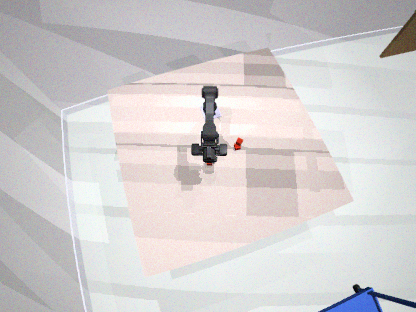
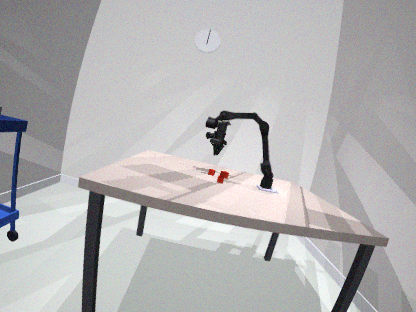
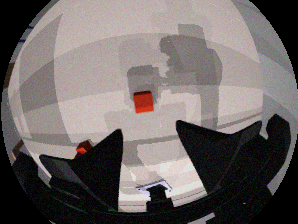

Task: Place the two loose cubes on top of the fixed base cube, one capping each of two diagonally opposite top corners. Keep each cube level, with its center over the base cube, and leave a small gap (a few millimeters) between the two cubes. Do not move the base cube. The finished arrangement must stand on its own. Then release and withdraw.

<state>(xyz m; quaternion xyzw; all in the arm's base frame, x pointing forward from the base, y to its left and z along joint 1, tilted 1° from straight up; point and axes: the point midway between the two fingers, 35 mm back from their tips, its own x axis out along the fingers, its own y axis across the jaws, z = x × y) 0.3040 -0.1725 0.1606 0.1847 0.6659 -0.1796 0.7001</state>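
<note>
One loose red cube (image 1: pixel 209 163) (image 2: pixel 211 172) (image 3: pixel 143 102) lies alone on the table. The red base cube (image 1: pixel 237 147) (image 2: pixel 220 180) stands apart from it. The other loose red cube (image 1: pixel 240 141) (image 2: pixel 225 174) appears to rest on the base cube, offset to one side. These two show as one small red and dark shape in the wrist view, partly behind a finger; their exact overlap and level are too small to tell. My gripper (image 2: pixel 216 151) (image 3: pixel 149 129) is open and empty, high above the table near the lone cube. In the top view the arm hides its fingertips.
The wooden table (image 1: pixel 175 240) (image 2: pixel 125 185) carries the arm's base plate (image 2: pixel 267 189) (image 3: pixel 155 186), at the bottom of the wrist view. A blue cart (image 1: pixel 350 302) (image 2: pixel 10 123) stands on the floor away from the table. The arm's shadow falls near the lone cube.
</note>
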